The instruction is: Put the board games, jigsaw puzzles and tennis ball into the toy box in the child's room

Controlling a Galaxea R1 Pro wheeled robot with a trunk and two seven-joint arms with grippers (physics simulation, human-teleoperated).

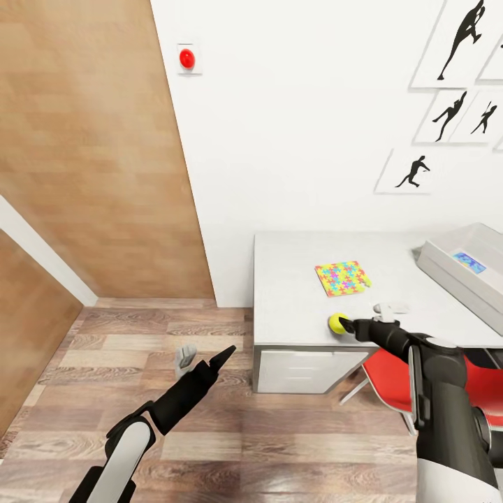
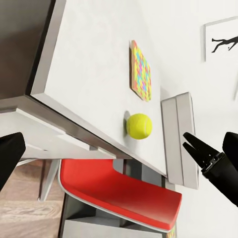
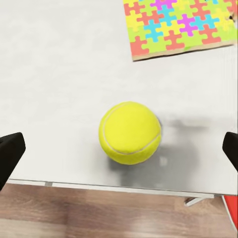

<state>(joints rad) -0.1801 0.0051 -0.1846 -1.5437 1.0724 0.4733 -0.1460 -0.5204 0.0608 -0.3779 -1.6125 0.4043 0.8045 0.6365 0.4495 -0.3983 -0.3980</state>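
**At the table's near edge: tennis ball dead ahead of the right jaws**

Head view. Item: tennis ball [image 1: 340, 323], yellow, resting on the white table [image 1: 293, 307] close to its front edge. The right gripper [image 1: 351, 327] sits at the ball's 3 o'clock, fingertips touching or nearly touching it; whether the jaws are released cannot be told from this angle. One jigsaw puzzle [image 1: 342, 277], multicoloured, lies flat at the ball's 12 o'clock, apart from it. The toy box [image 1: 447, 262], grey and open-topped, stands toward 2 o'clock at the table's right end. The left gripper [image 1: 202, 363] hangs over the wood floor [image 1: 209, 433] at the ball's 8 o'clock, well apart. Judgement: the right arm is by far the nearer.

Left wrist view. The ball [image 2: 139, 125] is seen on the tabletop by its edge, above a red chair [image 2: 119, 193]. The puzzle [image 2: 141, 70] lies beyond it. The left gripper's [image 2: 99, 148] dark fingertips sit wide at the frame's two sides: jaws released, nothing between them.

Right wrist view. The ball [image 3: 130, 132] lies centred between the right gripper's two dark pads [image 3: 11, 151], which stand far apart at either side: jaws released, not yet closed on it. A round ball has no long axis, so no wrist turn seems needed; a straight advance and squeeze should suffice. The puzzle [image 3: 181, 25] lies past the ball.
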